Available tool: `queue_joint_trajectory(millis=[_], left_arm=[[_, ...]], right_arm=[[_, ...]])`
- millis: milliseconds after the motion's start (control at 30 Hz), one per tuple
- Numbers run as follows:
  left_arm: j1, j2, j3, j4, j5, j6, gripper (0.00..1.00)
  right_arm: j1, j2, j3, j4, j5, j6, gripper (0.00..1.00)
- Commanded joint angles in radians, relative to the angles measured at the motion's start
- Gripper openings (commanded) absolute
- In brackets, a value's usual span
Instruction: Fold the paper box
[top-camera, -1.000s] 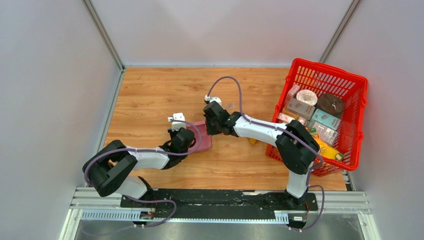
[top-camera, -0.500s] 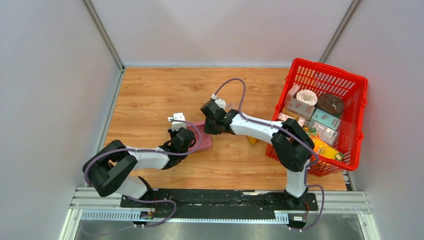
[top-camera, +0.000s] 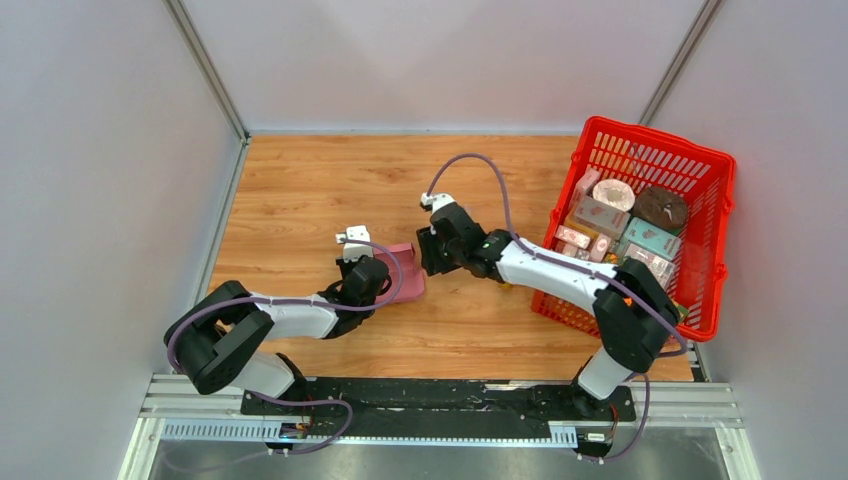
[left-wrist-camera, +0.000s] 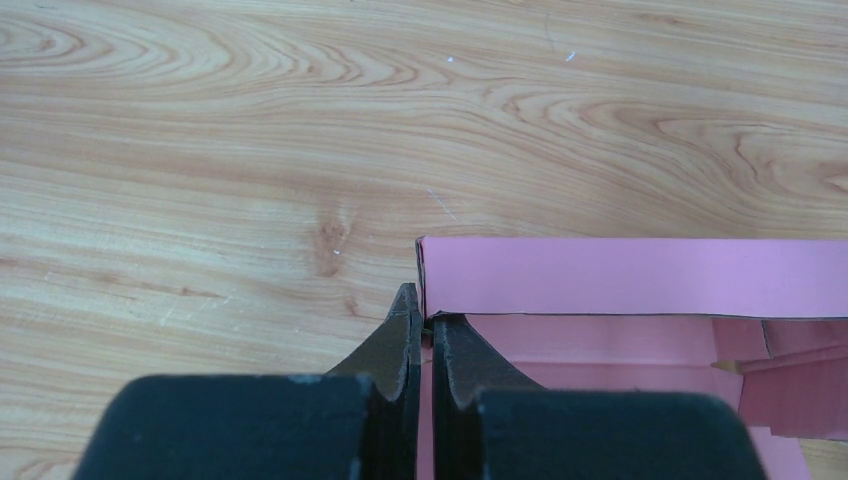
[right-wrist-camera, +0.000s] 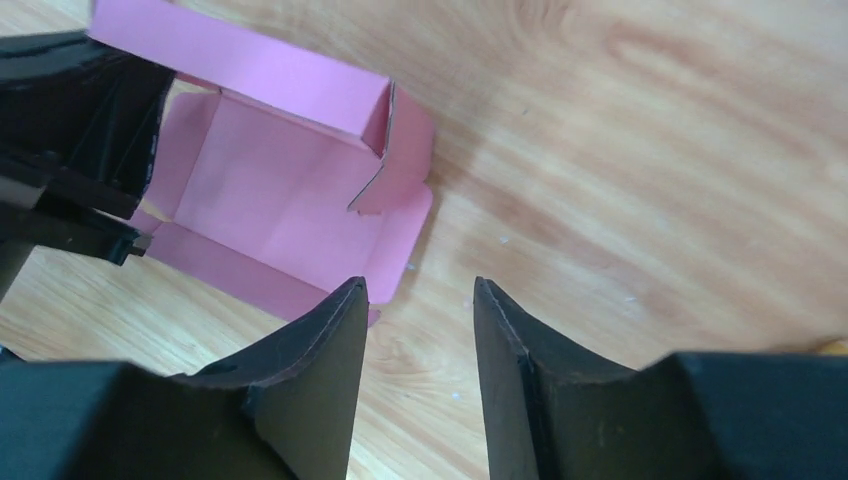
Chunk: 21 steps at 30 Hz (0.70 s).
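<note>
A pink thin-cardboard box (top-camera: 408, 268) lies half-folded on the middle of the wooden table (top-camera: 300, 180). The left gripper (left-wrist-camera: 421, 308) is pinched tight, apparently on its left edge. The right gripper (right-wrist-camera: 418, 288) hangs part-open and empty just right of it.

The paper box (right-wrist-camera: 270, 190) is thin, smooth, matt pink card with crisp creases, the table (left-wrist-camera: 300, 130) shows smooth, low-sheen wood grain, and the basket (top-camera: 660, 145) at right is glossy red plastic mesh.

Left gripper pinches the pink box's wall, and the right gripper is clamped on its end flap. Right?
Partly. The left gripper does pinch the paper box by its wall, but the right gripper is open, with nothing between its jaws; the right wrist view shows it.
</note>
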Motion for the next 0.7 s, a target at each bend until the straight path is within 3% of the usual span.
queue_joint_trajectory(millis=[0, 300, 500, 667], left_arm=[[-0.005, 0.000, -0.012, -0.066, 0.047, -0.012, 0.00], [-0.005, -0.010, -0.011, -0.082, 0.041, -0.008, 0.00], [-0.005, -0.016, -0.015, -0.079, 0.041, -0.003, 0.00], [-0.005, -0.001, -0.011, -0.076, 0.054, -0.012, 0.00]], right_arm=[[-0.065, -0.081, -0.007, 0.030, -0.029, -0.261, 0.47], [-0.070, 0.079, -0.003, 0.272, -0.178, -0.448, 0.38], [-0.043, 0.108, -0.029, 0.399, -0.239, -0.458, 0.37], [-0.010, 0.145, -0.036, 0.465, -0.199, -0.451, 0.37]])
